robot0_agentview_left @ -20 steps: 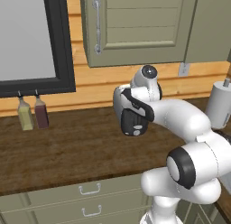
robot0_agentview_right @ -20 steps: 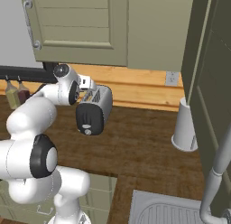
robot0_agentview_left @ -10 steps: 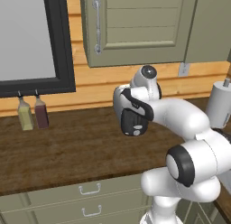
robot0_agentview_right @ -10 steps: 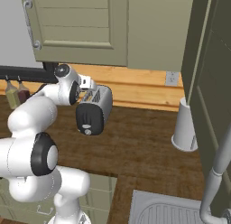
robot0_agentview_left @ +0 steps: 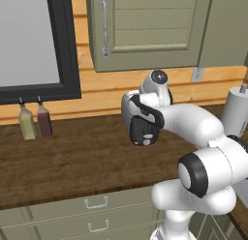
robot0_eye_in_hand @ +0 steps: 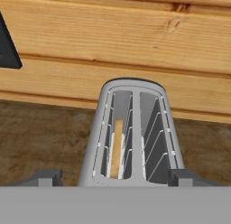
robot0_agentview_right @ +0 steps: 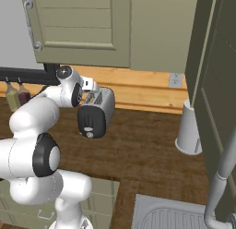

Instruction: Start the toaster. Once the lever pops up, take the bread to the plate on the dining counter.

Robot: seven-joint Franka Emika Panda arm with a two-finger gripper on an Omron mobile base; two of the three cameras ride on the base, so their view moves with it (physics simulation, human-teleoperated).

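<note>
The silver toaster (robot0_agentview_right: 102, 108) stands on the dark wood counter (robot0_agentview_right: 138, 145) by the wood wall, its black end panel (robot0_agentview_right: 90, 122) and pale knob (robot0_agentview_right: 90, 135) facing the robot. The arm partly covers the toaster (robot0_agentview_left: 143, 127) in the left base view. The hand view looks down into both slots of the toaster (robot0_eye_in_hand: 135, 133). The tan bread (robot0_eye_in_hand: 116, 148) sits low in the left slot. My gripper (robot0_eye_in_hand: 115, 177) hovers just over the toaster's near end, open, fingertips (robot0_eye_in_hand: 45, 177) wide apart. I cannot make out the lever. The plate and dining counter are out of view.
Two bottles (robot0_agentview_left: 36, 122) stand at the wall to the left under a black frame. A white cylinder (robot0_agentview_right: 189, 131) stands right of the toaster, beside a tall cabinet. A sink (robot0_agentview_right: 175, 216) and faucet (robot0_agentview_right: 223, 177) lie at the near right. Wall cabinets hang overhead.
</note>
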